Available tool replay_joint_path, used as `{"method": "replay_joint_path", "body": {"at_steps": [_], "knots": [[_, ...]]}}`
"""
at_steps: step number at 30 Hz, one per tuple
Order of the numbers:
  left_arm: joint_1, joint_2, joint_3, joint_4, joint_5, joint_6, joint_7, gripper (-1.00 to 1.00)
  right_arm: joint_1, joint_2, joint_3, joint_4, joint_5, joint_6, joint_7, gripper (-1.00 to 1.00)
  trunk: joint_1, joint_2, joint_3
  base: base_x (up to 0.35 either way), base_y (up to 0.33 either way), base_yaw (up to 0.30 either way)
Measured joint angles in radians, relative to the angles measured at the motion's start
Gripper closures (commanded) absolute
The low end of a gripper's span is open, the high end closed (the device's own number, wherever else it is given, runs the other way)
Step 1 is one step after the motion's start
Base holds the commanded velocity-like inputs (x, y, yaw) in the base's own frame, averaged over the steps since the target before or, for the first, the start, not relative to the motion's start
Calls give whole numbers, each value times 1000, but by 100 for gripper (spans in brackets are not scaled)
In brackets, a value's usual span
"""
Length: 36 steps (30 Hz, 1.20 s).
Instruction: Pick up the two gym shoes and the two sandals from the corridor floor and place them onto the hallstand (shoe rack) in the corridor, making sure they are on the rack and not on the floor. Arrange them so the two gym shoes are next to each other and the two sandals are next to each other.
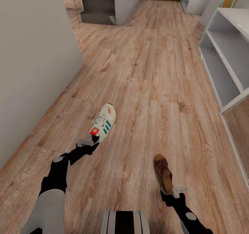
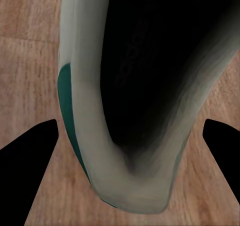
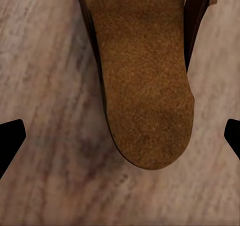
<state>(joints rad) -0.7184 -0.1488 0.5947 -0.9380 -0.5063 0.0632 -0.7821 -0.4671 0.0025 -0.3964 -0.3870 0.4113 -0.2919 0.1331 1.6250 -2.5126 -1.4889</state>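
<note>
**Head view: both claws at a shoe, grasps about to be made**

Head view shows one gym shoe (image 1: 103, 122) lying on the corridor floor (image 1: 145, 89) left of centre, toe pointing to the upper part of the frame, heel toward the robot. One sandal (image 1: 163, 173) lies at lower right of centre, also heel toward the robot. The hallstand (image 1: 224, 61) stands along the right edge of the frame, its pale-grey tiers without shoes in the part that is visible.

The left claw (image 1: 85, 143) is just at the heel of the gym shoe; the arm comes in low from the lower left, stretched forward. In the left wrist view the fingers (image 2: 30, 166) stand wide on both sides of the shoe's heel (image 2: 130, 111) and are not touching it. The right claw (image 1: 179, 191) is at the heel end of the sandal, the arm rising from the lower right corner. In the right wrist view its fingers (image 3: 10, 141) are also wide, with the sandal's heel (image 3: 145, 86) between them.

To do this step well, I judge each claw should go a little further over the heel before it closes, centred, so the shoe does not twist out. The sandal's heel is narrow and the strap is loose, so a grip on the sole is safer.
</note>
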Motion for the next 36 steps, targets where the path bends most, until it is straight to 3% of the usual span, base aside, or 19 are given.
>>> {"method": "replay_joint_path", "body": {"at_steps": [4,9,11,17,27,36], "knots": [[-1,0,-22,-3,0,0,1,100,0,0,0,0,0,0,0,-100,0,0,-2,0,0,-15],[-2,0,-141,-5,6,3,52,100,0,0,0,0,0,0,0,-100,0,0,-7,0,0,-3],[0,1,-166,-4,26,4,80,100,0,0,0,0,0,0,0,-100,1,-1,-18,0,0,0],[6,4,-181,-4,57,3,97,100,0,0,0,0,0,0,0,-100,4,-2,-49,0,0,0],[10,4,-184,-4,67,2,100,100,0,0,-1,-7,-1,0,0,-100,4,-2,-53,0,0,-7],[13,5,-182,-3,67,1,105,100,0,0,-1,-15,-2,0,0,-100,4,-2,-53,0,0,-171]]}}
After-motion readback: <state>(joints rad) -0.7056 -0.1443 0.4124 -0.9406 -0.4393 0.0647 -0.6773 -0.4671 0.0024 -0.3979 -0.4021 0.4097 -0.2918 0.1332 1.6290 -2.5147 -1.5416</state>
